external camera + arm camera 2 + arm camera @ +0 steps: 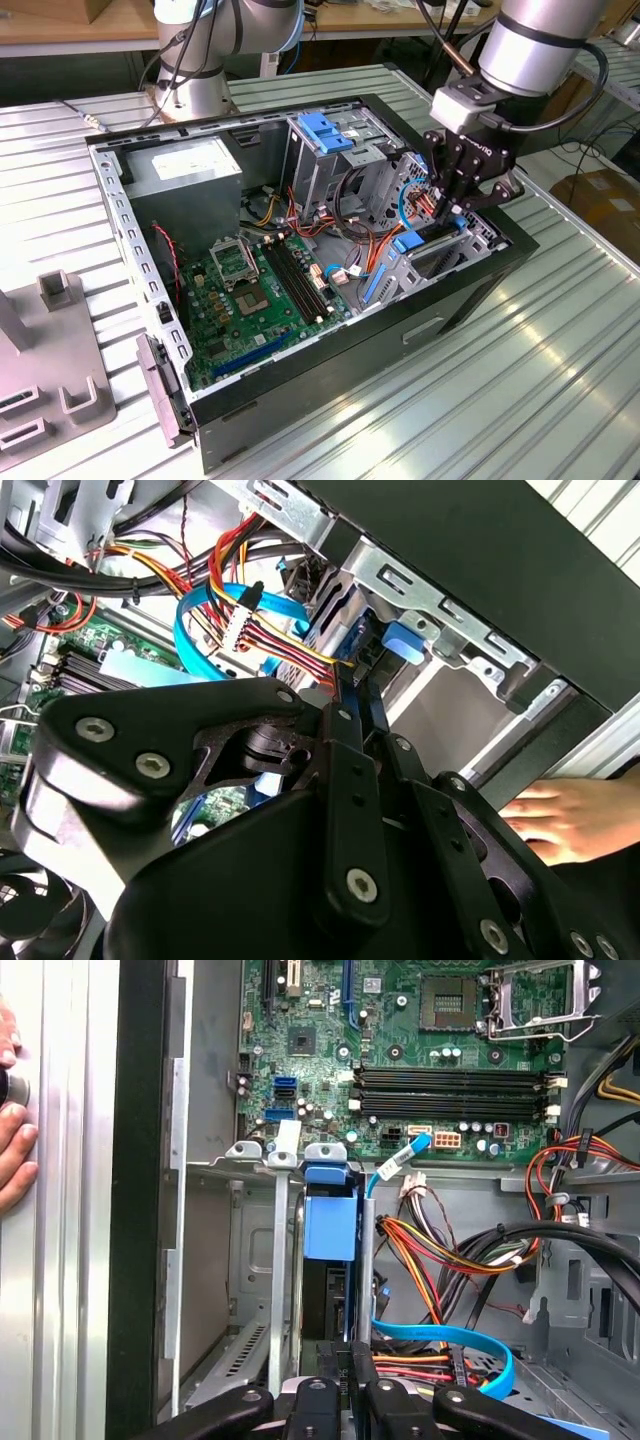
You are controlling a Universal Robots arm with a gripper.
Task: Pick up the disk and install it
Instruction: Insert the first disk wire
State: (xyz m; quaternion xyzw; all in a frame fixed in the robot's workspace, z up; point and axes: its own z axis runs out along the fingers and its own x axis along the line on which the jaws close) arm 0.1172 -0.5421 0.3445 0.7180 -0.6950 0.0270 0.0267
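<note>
Tool (pixel 452 205) low inside open PC case (pixel 480 285), fingers narrow, pinching top edge of disk (pixel 328 1228). Disk stands on edge in drive cage slot (pixel 262 1260), blue carrier frame showing. First wrist view: motherboard (pixel 420 1050) beyond, person's hand (pixel 12 1150) on worktop (pixel 70 1260) outside case wall. Cables (pixel 450 1260) crowd one side of slot.

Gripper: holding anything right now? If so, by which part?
The gripper is down inside the case at the drive bay, fingers closed on the disk, gripping its upper edge. The disk stands on edge in the bay slot.
</note>
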